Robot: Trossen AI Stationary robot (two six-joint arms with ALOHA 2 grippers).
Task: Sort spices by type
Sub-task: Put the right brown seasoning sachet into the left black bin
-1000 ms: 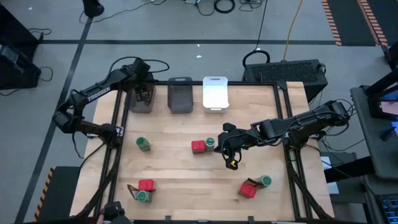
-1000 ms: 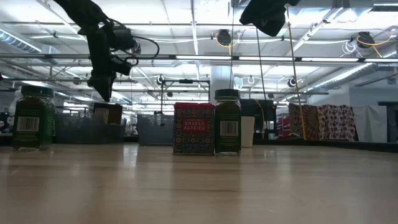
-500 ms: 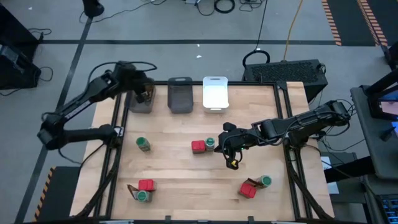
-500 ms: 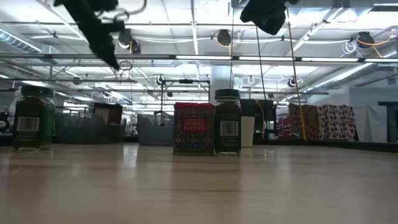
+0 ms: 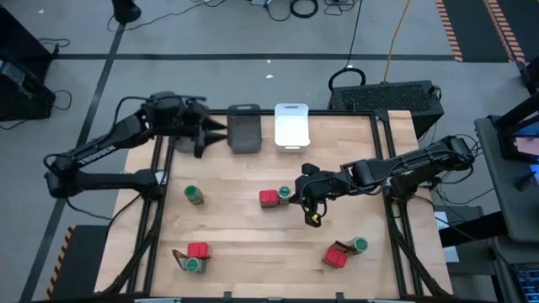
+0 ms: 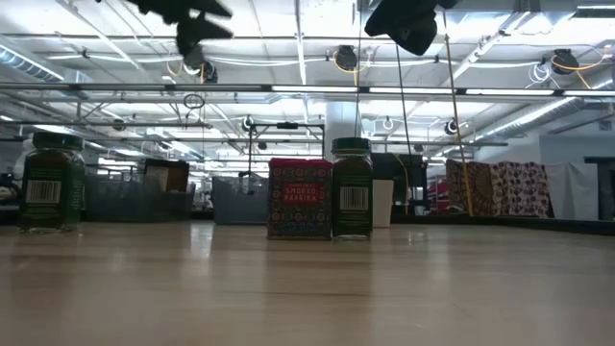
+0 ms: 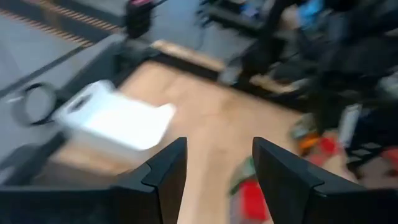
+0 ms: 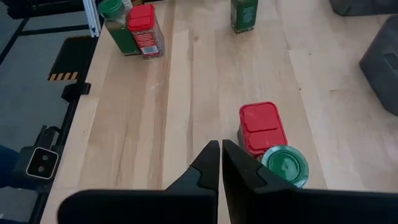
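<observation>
My left gripper hangs open and empty, high above the far-left corner, in front of the left dark grey bin; its fingers point toward the table's right. My right gripper is shut above mid-table, just right of a red tin and a green-lidded jar standing side by side. Other spices stand on the table: a lone jar, a tin with a jar and brown packet near left, and a tin with a jar near right.
A second dark grey bin and a white bin stand along the far edge. A brown packet shows at the left bin in the low view. Bare wood lies between the spice groups.
My left gripper has risen from just above the left bin and swung a little toward the table's right. It has tipped from pointing down to nearly level and rolled, staying open. My right arm has kept still.
</observation>
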